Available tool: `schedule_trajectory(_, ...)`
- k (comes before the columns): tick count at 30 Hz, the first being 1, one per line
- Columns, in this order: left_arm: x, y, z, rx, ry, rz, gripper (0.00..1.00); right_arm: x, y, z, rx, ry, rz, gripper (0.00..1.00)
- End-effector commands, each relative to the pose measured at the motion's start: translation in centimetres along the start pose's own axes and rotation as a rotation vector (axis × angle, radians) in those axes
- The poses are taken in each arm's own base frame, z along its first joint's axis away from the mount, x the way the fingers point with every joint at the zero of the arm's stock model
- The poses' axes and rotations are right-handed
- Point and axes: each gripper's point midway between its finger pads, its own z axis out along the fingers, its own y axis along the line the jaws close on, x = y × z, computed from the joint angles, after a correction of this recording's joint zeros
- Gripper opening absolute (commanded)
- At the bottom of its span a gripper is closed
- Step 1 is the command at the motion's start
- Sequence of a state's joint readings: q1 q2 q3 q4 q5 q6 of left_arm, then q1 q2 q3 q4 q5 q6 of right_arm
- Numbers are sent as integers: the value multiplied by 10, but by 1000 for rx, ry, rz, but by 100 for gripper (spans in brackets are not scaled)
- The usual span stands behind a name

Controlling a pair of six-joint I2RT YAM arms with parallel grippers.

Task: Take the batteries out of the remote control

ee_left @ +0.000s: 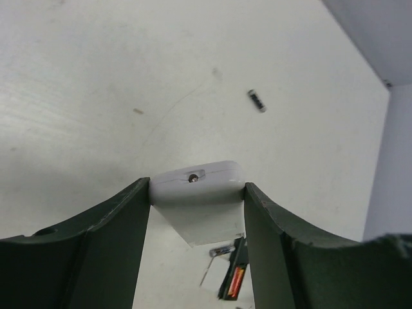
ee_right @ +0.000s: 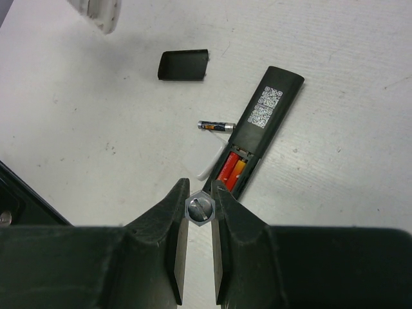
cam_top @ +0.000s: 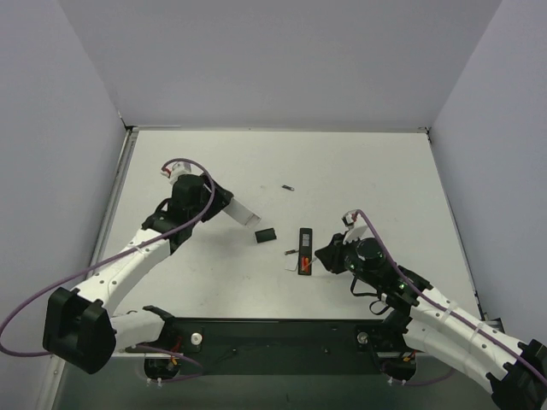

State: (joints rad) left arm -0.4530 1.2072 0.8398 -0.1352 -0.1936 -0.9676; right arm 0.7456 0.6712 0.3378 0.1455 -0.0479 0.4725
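QR codes (ee_right: 265,107) on remote control (ee_right: 254,138)

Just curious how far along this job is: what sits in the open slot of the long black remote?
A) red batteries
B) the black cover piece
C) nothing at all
A: red batteries lie in the open recess of the black remote, and the cover rests apart from it.

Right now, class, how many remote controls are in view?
2: the black remote control lies on the table, recess open; the white remote is held in the left gripper.
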Motion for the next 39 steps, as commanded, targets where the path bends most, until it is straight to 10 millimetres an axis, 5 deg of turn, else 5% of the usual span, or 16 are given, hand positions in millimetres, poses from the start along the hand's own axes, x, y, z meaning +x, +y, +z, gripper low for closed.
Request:
schedule_trajectory(1, 39, 95, -32, -317, 227, 71, 0, -15, -1, -1, 32, -31, 22, 0)
schedule_trajectory(7, 71, 116, -27, -256, 375, -3, 0, -20, -9, 0, 83, -56, 34, 0)
schedule_trajectory(17, 111, 151, -15, -437, 569, -21, 0, -30, -17, -6, 142, -65, 30, 0)
schedule_trajectory(20, 109, 147, -14, -430, 558, -25, 9, -34, -19, -6, 153, -83, 22, 0)
schedule_trajectory(25, 103, 133, -15, -381, 536, -42, 49, -40, -21, -4, 173, -80, -27, 0)
schedule_trajectory(31, 81, 102, -21, -278, 496, -9, 75, -37, -11, 2, 109, -76, -44, 0)
schedule_trajectory(39, 67, 75, -23, -192, 474, 21, 83, -33, -6, 12, 96, -48, -29, 0)
